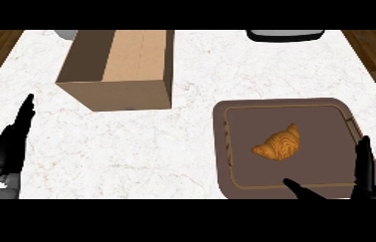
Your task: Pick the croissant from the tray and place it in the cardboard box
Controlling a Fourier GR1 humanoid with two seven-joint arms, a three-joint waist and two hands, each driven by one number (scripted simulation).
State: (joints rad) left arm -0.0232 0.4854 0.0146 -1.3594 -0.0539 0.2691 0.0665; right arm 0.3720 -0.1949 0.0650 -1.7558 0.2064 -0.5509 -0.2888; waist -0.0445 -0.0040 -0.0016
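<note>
Two black robot hands, left robot hand and right robot hand, with slim tapering fingers.

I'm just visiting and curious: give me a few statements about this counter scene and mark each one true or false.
1. The croissant lies on the brown tray. True.
2. The cardboard box already holds the croissant. False: the croissant is on the tray, apart from the box.
3. The right hand is curled round the croissant. False: its fingers are straight, near the tray's lower right corner, not touching the croissant.
4. The left hand shows at the left edge, fingers up, holding nothing. True.
5. The box stands to the right of the tray. False: it stands to the tray's upper left.
</note>
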